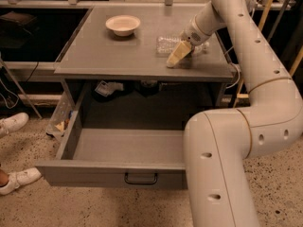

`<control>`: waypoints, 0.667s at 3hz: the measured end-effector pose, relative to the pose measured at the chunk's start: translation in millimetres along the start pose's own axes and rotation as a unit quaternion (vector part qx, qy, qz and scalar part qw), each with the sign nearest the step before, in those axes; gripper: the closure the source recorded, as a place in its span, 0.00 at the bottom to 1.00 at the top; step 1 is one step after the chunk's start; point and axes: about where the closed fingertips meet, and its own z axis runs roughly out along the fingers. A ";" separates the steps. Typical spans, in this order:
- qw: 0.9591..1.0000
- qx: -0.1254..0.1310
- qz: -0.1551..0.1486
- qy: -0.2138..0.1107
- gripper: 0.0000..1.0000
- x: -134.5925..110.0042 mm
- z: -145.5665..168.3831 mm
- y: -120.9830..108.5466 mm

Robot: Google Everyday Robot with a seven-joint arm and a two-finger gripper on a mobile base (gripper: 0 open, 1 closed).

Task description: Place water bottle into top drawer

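The water bottle (166,43) is clear and crinkled. It lies on its side on the grey table top (109,51), toward the right. My gripper (177,56) reaches down from the right. It sits at the bottle's near side, over its right half, low on the table surface. The top drawer (118,173) is pulled wide open below the table. Its flat grey front panel carries a small black handle (140,178), and its inside shows a few things at the back. My arm's lower link (222,164) hides the drawer's right end.
A white bowl (122,24) stands at the back left of the table top. Loose clutter (106,88) lies in the dark space under the table top. A person's white shoes (13,123) are on the floor at left. Poles (262,13) stand at the right.
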 end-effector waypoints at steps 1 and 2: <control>1.000 0.000 0.000 0.000 0.65 -0.1 -0.1 0.0; 1.000 0.000 0.000 0.000 0.89 -4.8 -6.8 1.5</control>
